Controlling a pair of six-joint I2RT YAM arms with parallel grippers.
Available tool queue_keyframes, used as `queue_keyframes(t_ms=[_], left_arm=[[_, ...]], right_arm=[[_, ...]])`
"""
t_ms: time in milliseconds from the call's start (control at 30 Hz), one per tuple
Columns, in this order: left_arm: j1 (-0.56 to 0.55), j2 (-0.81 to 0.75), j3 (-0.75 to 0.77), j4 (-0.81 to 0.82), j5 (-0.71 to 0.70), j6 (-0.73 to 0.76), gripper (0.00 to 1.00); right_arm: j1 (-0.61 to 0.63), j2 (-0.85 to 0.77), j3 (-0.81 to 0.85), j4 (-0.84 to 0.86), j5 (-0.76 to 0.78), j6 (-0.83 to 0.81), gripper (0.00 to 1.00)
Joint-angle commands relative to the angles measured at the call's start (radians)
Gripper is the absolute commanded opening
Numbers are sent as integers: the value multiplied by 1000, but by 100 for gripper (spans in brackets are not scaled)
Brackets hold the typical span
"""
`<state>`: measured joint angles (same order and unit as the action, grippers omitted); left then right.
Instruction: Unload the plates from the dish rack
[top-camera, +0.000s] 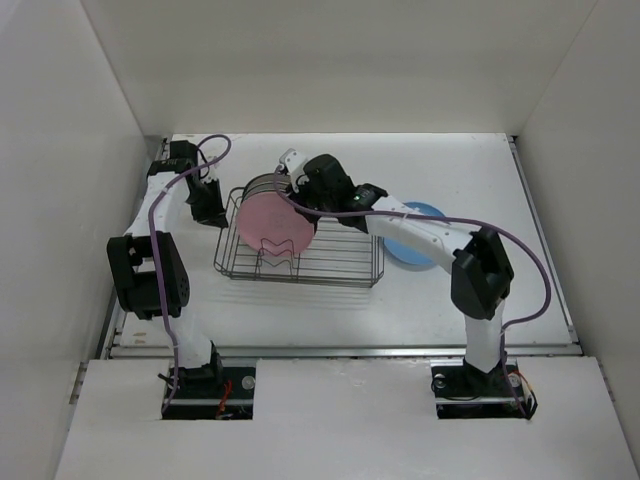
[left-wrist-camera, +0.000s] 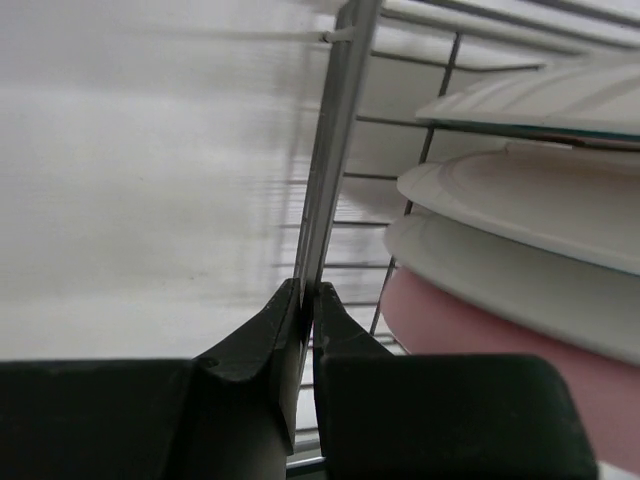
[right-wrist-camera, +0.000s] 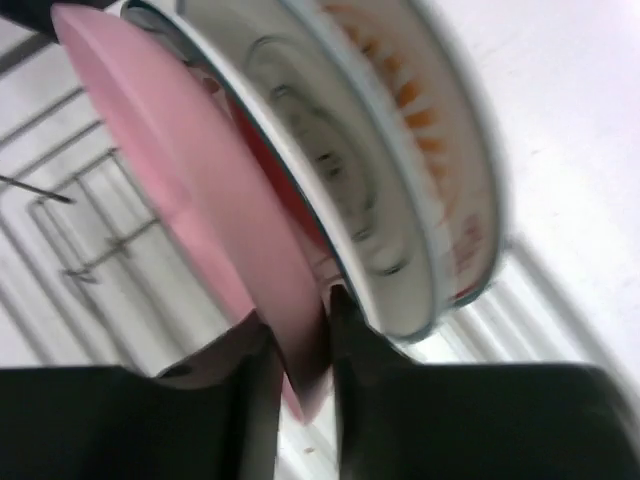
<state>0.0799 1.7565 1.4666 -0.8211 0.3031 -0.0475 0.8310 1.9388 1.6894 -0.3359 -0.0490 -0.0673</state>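
Observation:
The dark wire dish rack (top-camera: 330, 268) stands mid-table with several plates upright at its left end. The pink plate (top-camera: 273, 225) is at the front of that row. Behind it stand a grey-ringed plate (right-wrist-camera: 340, 190) and a white plate with orange marks (right-wrist-camera: 440, 130). My right gripper (right-wrist-camera: 300, 320) is shut on the pink plate's (right-wrist-camera: 170, 170) rim, one finger on each face. My left gripper (left-wrist-camera: 308, 295) is shut on the rack's rim wire (left-wrist-camera: 335, 150) at the left end, beside the stacked plates (left-wrist-camera: 530, 200). A light blue plate (top-camera: 425, 212) lies flat on the table right of the rack, partly under my right arm.
The rack's right two fifths hold only bare floor wires (top-camera: 345, 255). White walls close in the table on the left, right and back. My right arm (top-camera: 440, 235) stretches over the blue plate toward the rack.

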Motion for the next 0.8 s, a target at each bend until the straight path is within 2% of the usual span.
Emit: queue_keyframes(t_ms=[0, 33, 133, 233, 400, 467, 567, 633, 667, 767], left_arm=[[12, 1, 35, -64, -30, -28, 0], [12, 1, 35, -64, -30, -28, 0], [12, 1, 35, -64, -30, -28, 0], [12, 1, 35, -64, -50, -28, 0], [12, 1, 17, -55, -50, -28, 0], [12, -8, 8, -46, -50, -28, 0], [12, -8, 8, -46, -50, -37, 0], [12, -8, 8, -46, -50, -37, 0], [12, -8, 8, -46, -50, -37, 0], [12, -17, 8, -46, -61, -37, 0]], right_arm=[[16, 20, 73, 2, 29, 37, 7], [16, 20, 105, -12, 29, 37, 0], [25, -15, 95, 3, 40, 37, 0], [25, -141, 56, 79, 80, 49, 0], [14, -438, -95, 285, 305, 118, 0], [-18, -506, -143, 320, 354, 200, 0], [-117, -590, -206, 243, 429, 332, 0], [-203, -665, -310, 206, 429, 391, 0], [-236, -690, -344, 190, 420, 471, 0], [-371, -732, -447, 63, 388, 595, 0]])
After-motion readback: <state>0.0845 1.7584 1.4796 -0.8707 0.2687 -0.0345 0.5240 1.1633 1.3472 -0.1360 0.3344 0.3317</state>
